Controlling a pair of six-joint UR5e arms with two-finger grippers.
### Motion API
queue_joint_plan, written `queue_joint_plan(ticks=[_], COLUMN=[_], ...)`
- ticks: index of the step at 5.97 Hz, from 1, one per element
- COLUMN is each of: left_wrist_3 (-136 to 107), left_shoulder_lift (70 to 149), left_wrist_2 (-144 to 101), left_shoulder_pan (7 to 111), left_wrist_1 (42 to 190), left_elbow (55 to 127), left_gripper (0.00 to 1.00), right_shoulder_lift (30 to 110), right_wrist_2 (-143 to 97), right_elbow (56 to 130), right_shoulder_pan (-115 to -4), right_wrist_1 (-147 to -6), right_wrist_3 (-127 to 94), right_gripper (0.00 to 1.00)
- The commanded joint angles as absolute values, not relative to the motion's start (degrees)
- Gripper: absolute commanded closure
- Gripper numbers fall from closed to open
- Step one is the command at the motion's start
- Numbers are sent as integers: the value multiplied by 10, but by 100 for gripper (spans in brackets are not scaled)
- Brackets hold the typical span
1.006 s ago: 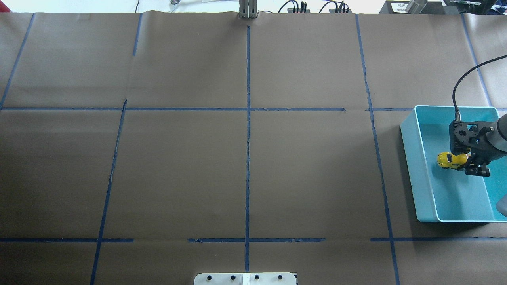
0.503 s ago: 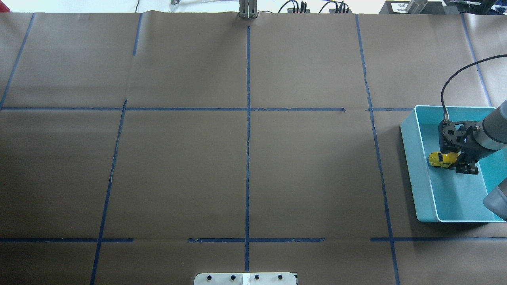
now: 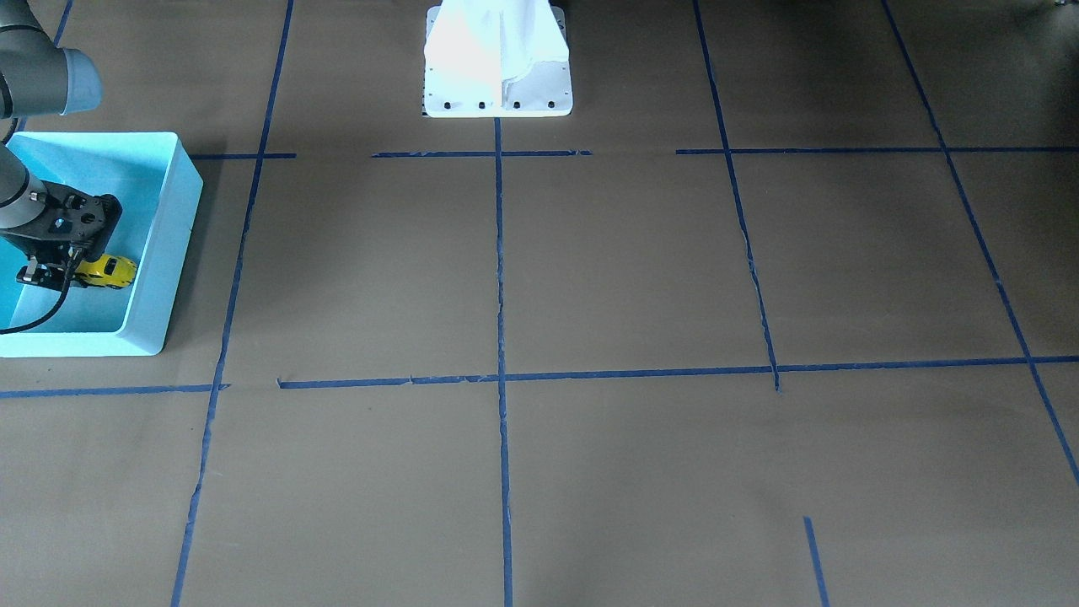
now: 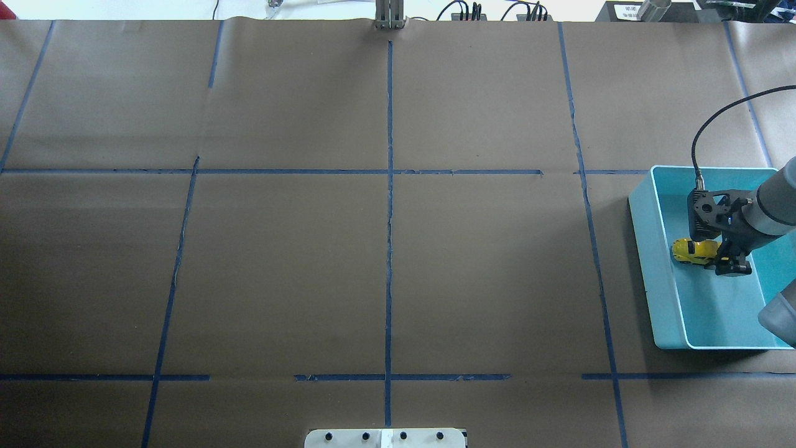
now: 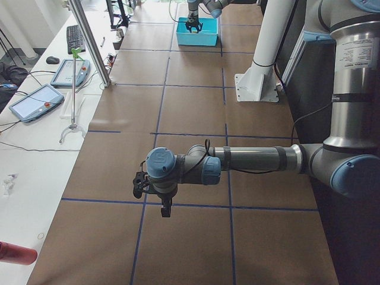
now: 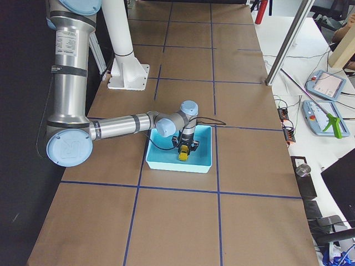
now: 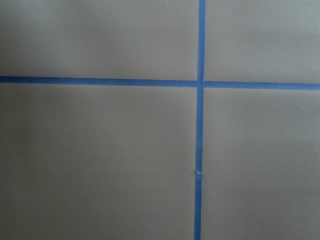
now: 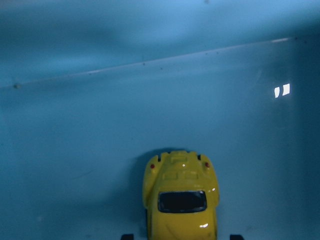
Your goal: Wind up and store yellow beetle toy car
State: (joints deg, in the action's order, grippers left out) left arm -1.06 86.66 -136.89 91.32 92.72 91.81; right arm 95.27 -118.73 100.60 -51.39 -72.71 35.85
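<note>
The yellow beetle toy car is inside the light blue bin at the table's right side, close to the bin's left wall. My right gripper reaches into the bin, tilted, and is opening around the car's front end. In the right wrist view the car points its rear away, on the bin floor, with my fingertips beside it. The front-facing view shows the same gripper at the car. My left gripper hangs over bare table in the left side view only; I cannot tell whether it is open.
Brown paper with a grid of blue tape lines covers the table. The robot's white base plate stands at the near middle edge. A black cable loops from the right wrist over the bin's far rim.
My right gripper has moved left and lower inside the bin, carrying the car toward the bin's left wall. In the last half second it has hardly moved.
</note>
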Motion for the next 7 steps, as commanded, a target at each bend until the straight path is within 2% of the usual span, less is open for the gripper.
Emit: queue_joint_plan(ticks=[1,2,4,7], left_wrist_3=[-11,-11,-11,-11], left_shoulder_lift=[867,867,867,867], left_wrist_2=[-1368,-1368,-1368,-1367], left_shoulder_pan=[913,912,912,912], left_wrist_1=[928,928,929,931], left_elbow=[918,918,917,917], left_gripper=[0,0,0,0], right_shoulder_lift=[960,983,980,977], right_wrist_2=[-1213,-1228,-1264,-1292], right_elbow=[1041,1084,1128,1147], right_shoulder_pan=[-522,-553,-626,-776], right_wrist_1=[-728,-743,-839,-993], right_wrist_3=[359,359,364,363], right_gripper=[0,0,0,0])
